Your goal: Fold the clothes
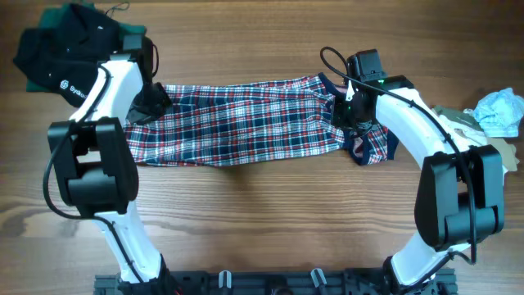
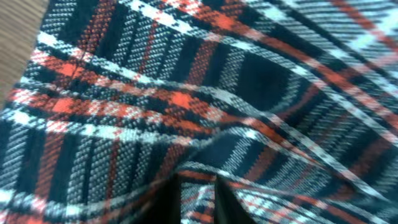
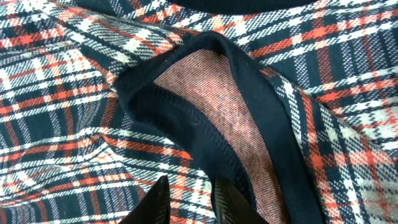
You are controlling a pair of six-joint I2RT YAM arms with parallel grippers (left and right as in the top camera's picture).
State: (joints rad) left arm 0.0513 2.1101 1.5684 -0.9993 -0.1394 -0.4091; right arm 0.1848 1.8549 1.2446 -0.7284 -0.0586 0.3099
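Wood-grain table (image 1: 270, 213), bare strip along the near edge.

- Mid-table: plaid cloth (image 1: 237, 119), red/navy/white, laid lengthwise left to right and fairly flat along its middle.
- Left gripper (image 1: 151, 102) at the cloth's left end. The wrist view shows the fingers close together with plaid ridges drawn in to the tips, which reads as a pinch on the fabric.
- Right gripper (image 3: 190, 183) at the bunched right end, jaws narrow and part open over the plaid. Just beyond the tips, navy waistband trim (image 3: 199, 140) curls open over the pinkish inside (image 3: 217, 93).
- Right edge: pale blue cloth (image 1: 501, 111), crumpled, well apart from the plaid.
- Far left corner: dark garment heap (image 1: 61, 41), black with some green showing.
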